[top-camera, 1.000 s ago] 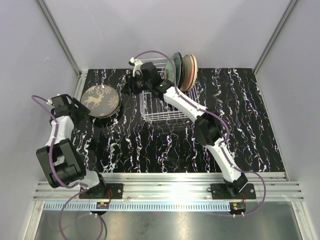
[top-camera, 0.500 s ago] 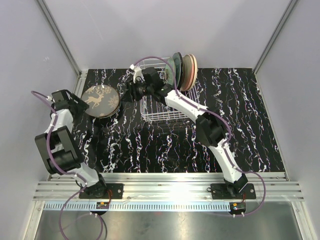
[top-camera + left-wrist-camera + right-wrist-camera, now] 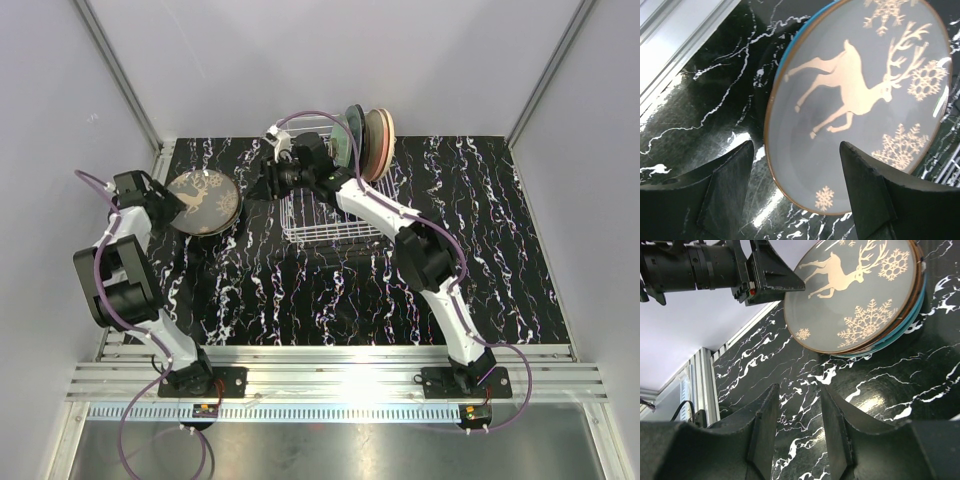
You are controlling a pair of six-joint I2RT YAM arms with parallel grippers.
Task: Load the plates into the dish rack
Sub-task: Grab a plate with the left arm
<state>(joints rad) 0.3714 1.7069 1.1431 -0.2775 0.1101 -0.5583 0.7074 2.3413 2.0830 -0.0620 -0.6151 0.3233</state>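
Moved: your left gripper (image 3: 163, 201) has come down and in against the left rim of the deer plate (image 3: 200, 203). Your right gripper (image 3: 256, 185) has shifted a little beside the rack. The plate itself has stayed put.
Deer plate: grey-brown with a pale tan stag and snowflakes, it lies flat at the left centre of the overhead view, on top of a low pile.
Pile under it: only brown and blue-green rims peek out below. You cannot count how many plates lie there.
Racked plates (image 3: 366, 140): several stand on edge at the top centre, packed together at the rack's far end, so the near slots stay free.
Dish rack (image 3: 325, 228): white wire, at the centre of the overhead view, just right of the pile.
Left gripper: its jaws stand apart with nothing clamped. In its wrist view the plate's near rim sits between the two fingers (image 3: 727, 187), which looks like lining up to pinch the edge.
Right gripper: its jaws also stand apart and are empty. It is aimed at the pile from the rack side, near the pile but not touching, likely waiting to steady or receive the plate.
Table (image 3: 480, 230): black with white veining, glossy enough to throw glare near the pile.
Hidden: the right arm crosses the rack's far left part, so you cannot see the prongs there. The racked plates overlap too much to separate by pattern. Whether the left fingers already touch the rim, you cannot tell.
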